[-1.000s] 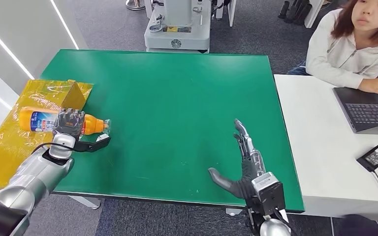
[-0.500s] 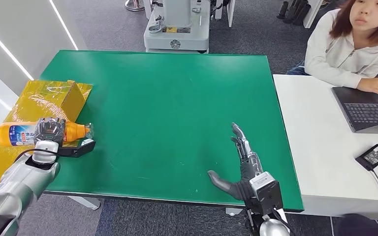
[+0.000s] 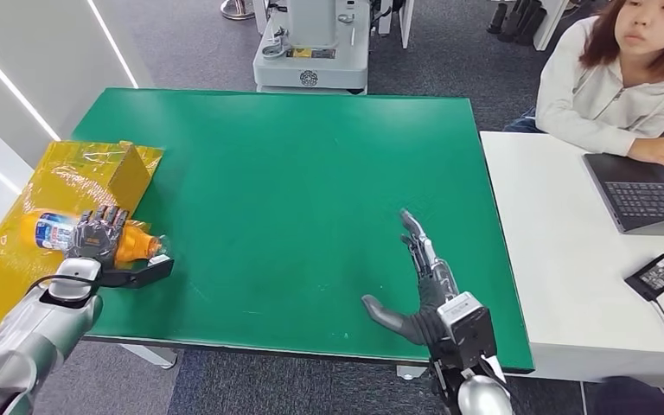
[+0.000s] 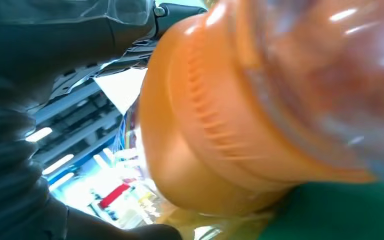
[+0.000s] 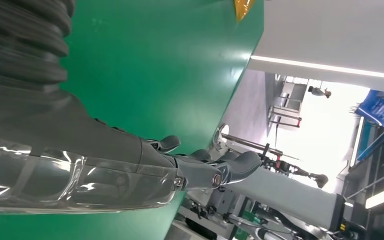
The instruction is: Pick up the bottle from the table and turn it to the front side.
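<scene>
Over crinkled yellow wrap point(image 3: 17, 285), left hand point(image 3: 98, 235) releases a ribbed orange plastic bottle point(image 3: 52, 232); right hand point(image 3: 421, 281) splayed flat.

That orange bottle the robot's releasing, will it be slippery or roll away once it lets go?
The bottle looks like smooth, glossy plastic, so probably somewhat slippery. It lies sideways in the left hand and looks round, so it would likely roll once released. It seems full of orange liquid, so fairly heavy.

Even, bright indoor light falls on the green table point(image 3: 311, 173), leaving only faint shadows. The head view is sharp. The left wrist view is blurred, with glare spots on the orange bottle point(image 4: 260, 100). A blown-out window area whitens the right wrist view.
</scene>
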